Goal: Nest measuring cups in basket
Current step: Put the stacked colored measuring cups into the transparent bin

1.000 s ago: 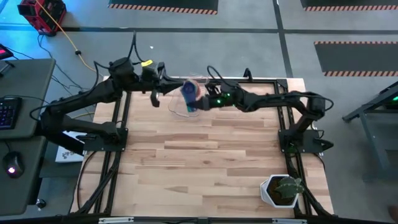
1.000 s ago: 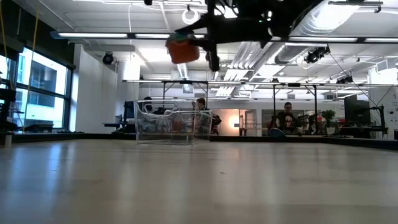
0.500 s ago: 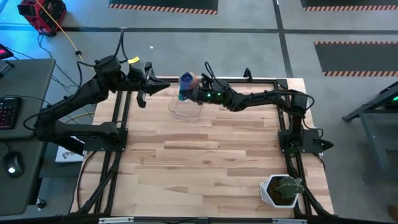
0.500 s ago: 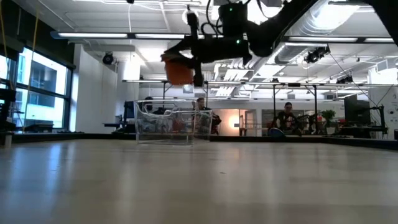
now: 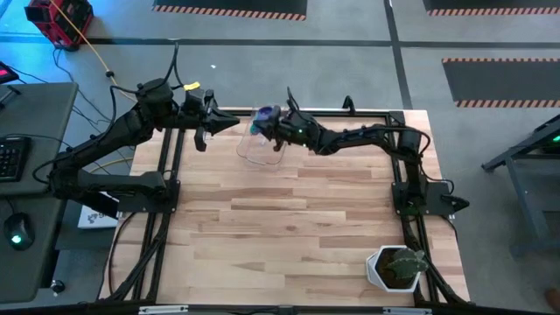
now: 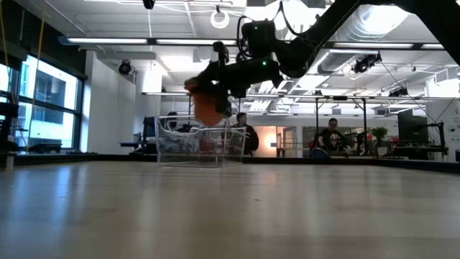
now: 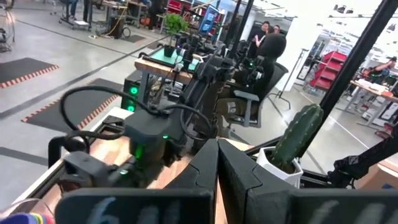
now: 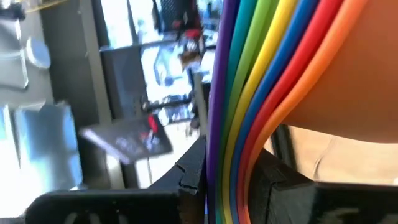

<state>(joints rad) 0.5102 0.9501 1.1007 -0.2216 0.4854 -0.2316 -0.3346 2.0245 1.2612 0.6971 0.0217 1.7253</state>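
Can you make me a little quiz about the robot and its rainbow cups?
1. True or false: the stack of measuring cups is lying on the table.
2. Which gripper holds the cups? A) left gripper B) right gripper
3. Fill in: the cups hang just above the clear ____.

Key:
1. False. They are up in the air, pinched by their handles.
2. B. The left gripper waits beside the basket, fingers shut on nothing.
3. Basket.
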